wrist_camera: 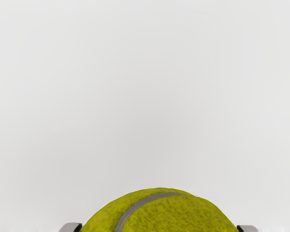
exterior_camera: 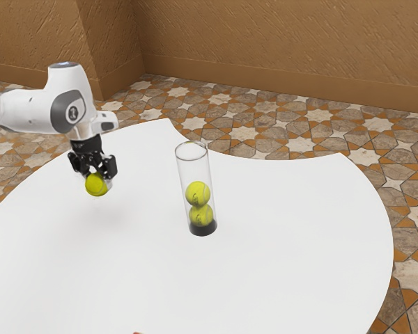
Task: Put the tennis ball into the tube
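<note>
Ball (wrist_camera: 174, 215) hangs well apart from tube's rim (exterior_camera: 192, 160).

Walls (exterior_camera: 279, 35): warm brown and rough-textured, sweeping from eleven o'clock to two in the exterior view, with a block jutting out at ten!
Baseboard (exterior_camera: 279, 88): a smoother brown band, tracing the foot of the walls from eleven to two.
Floor (exterior_camera: 407, 209): here's the showpiece, patterned tile, pale stars among grey-brown stone and orange pieces, round from nine o'clock over the top to four.
Table (exterior_camera: 285, 278): plain white, curved sides, and look at that scooped edge between its corners at eleven and three!
Light: soft and even, a faint shadow on the tabletop towards eight.
</note>
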You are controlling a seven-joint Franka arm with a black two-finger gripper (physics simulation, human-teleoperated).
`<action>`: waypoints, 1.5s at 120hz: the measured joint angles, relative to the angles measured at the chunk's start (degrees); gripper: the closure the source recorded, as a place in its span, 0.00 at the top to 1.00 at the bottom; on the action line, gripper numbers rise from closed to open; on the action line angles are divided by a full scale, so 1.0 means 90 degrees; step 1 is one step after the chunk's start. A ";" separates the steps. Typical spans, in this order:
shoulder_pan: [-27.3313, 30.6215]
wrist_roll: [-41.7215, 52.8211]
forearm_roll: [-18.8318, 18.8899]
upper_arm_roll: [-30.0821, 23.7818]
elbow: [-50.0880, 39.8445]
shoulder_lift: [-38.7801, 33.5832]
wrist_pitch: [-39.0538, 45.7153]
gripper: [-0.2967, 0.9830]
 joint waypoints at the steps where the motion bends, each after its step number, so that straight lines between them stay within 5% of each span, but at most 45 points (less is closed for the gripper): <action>1: -0.0001 -0.0002 -0.0002 -0.0009 0.0002 -0.0029 -0.0022 0.41; 74: -0.0251 -0.0104 -0.0074 -0.1228 0.1681 -0.0843 -0.1802 0.45; 102: -0.0900 -0.0239 -0.0072 -0.1218 0.2353 -0.0340 -0.1961 0.46; 180: -0.1316 -0.0566 0.0061 -0.1144 0.3185 0.0819 -0.1397 0.47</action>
